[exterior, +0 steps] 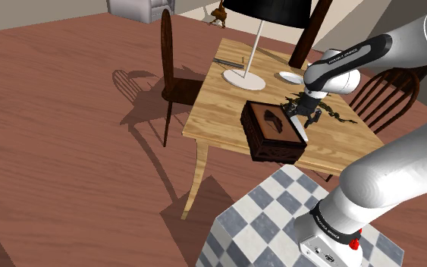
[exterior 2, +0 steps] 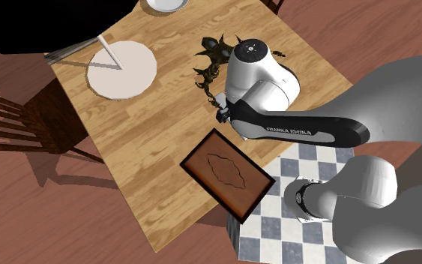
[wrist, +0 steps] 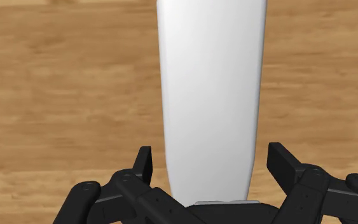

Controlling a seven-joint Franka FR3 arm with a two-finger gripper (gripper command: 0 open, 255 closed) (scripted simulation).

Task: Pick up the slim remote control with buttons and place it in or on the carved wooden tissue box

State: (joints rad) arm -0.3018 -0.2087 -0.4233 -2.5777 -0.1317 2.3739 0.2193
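The slim remote [wrist: 210, 95], drawn plain white, lies flat on the wooden table [exterior: 219, 106]. It lies right beside the dark carved tissue box [exterior: 271, 133], on the side facing the shoulder view's right. My gripper [wrist: 212, 160] hangs low over one end of the remote, open. Its two black fingers [wrist: 144, 163] stand either side of the remote with a small gap on each side. In the shoulder view the gripper [exterior: 308, 114] hovers just above the remote [exterior: 299, 130]. From the second exterior view the arm covers the remote, with the tissue box [exterior 2: 226, 171] just in front.
A lamp with a round white base [exterior: 243, 78] and a dark shade stands at the table's back. A dark twig-like ornament [exterior 2: 215, 56] and a white dish [exterior: 291, 76] lie near the gripper. Wooden chairs [exterior: 170, 61] flank the table. The checkered stand [exterior: 280, 227] sits close by.
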